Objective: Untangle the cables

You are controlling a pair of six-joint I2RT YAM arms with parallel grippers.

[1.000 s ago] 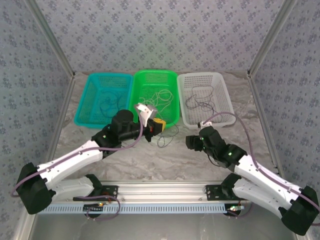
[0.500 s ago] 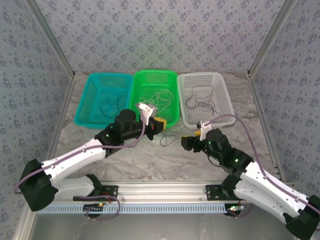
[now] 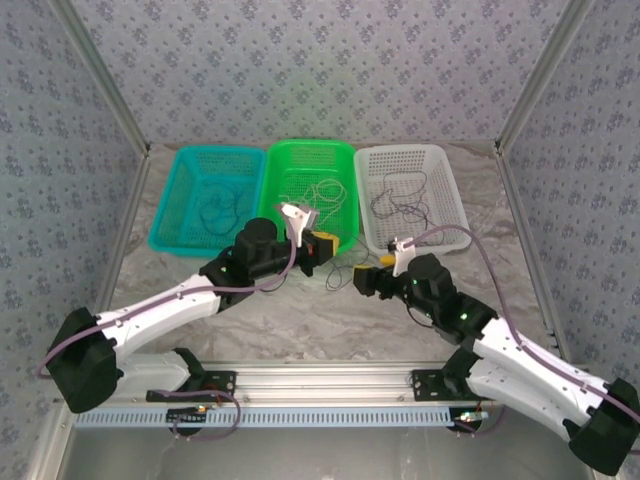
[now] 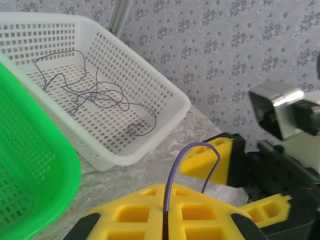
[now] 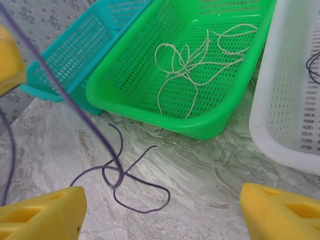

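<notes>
Right pincer (image 3: 362,279) has advanced toward the thin looped purple cable (image 5: 119,174).

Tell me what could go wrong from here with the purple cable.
1. The purple cable crosses itself in a loop on the table; if the left claw, shut on it, pulls up, the loop may tighten into a knot.
2. The open right claw sits close to the left one, so they might bump.
3. The slack lies near the green basket and could snag its rim.
</notes>
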